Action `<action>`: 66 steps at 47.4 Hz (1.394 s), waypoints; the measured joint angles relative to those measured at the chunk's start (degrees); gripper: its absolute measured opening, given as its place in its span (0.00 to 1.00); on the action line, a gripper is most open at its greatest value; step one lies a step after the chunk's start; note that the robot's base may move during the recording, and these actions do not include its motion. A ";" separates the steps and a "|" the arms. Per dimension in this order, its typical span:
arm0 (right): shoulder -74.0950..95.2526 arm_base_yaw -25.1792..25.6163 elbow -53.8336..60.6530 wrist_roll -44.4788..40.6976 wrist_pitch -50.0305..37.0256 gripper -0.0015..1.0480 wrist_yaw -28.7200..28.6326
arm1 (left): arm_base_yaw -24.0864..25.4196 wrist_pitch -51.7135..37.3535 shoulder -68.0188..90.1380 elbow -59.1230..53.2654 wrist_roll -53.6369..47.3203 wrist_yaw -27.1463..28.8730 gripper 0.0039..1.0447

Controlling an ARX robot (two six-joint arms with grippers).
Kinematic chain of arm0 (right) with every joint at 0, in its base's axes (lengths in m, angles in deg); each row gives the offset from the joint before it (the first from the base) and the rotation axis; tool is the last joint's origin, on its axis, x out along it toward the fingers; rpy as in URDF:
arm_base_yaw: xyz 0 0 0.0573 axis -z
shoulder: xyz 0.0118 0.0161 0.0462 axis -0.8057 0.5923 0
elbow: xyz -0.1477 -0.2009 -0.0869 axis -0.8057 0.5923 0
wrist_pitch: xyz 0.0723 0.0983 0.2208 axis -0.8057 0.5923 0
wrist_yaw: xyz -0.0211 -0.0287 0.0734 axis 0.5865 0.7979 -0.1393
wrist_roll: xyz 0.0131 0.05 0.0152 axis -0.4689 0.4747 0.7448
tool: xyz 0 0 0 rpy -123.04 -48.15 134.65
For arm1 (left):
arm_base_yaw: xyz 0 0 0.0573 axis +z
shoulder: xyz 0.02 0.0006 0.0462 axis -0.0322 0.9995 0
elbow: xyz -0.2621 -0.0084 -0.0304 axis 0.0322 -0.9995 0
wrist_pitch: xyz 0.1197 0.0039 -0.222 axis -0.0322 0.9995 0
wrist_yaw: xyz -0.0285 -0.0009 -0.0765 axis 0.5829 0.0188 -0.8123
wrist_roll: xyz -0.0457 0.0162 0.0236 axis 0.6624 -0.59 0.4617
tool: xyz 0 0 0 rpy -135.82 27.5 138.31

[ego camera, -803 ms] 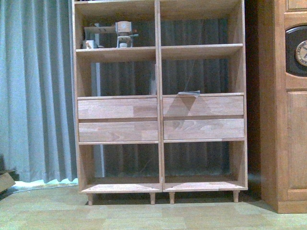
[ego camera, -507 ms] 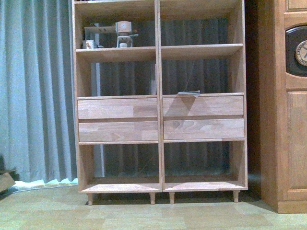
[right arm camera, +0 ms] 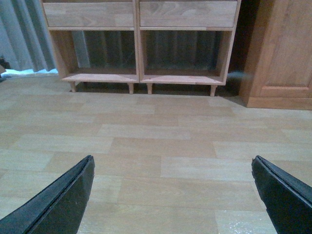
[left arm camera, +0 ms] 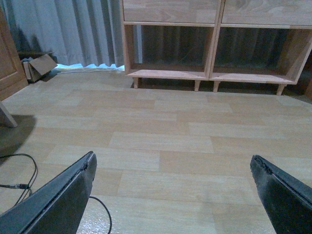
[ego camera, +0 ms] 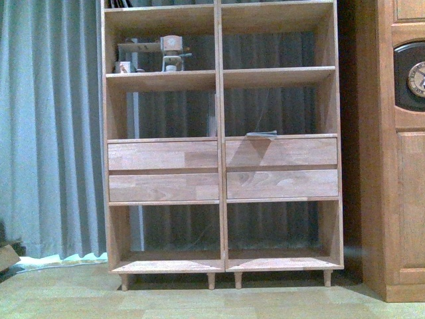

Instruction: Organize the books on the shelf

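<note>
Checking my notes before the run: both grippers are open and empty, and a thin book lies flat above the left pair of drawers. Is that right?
Not quite. The front view shows the thin book lying flat above the right pair of drawers, not the left. The rest stands: the left gripper and right gripper are open and empty.

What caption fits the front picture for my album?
A light wooden shelf with four drawer fronts stands before a grey curtain, one thin flat item lying above the right drawers.
</note>
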 joint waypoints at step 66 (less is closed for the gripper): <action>0.00 0.00 0.00 0.00 0.00 0.93 -0.02 | 0.00 0.00 -0.02 0.00 0.00 0.00 0.93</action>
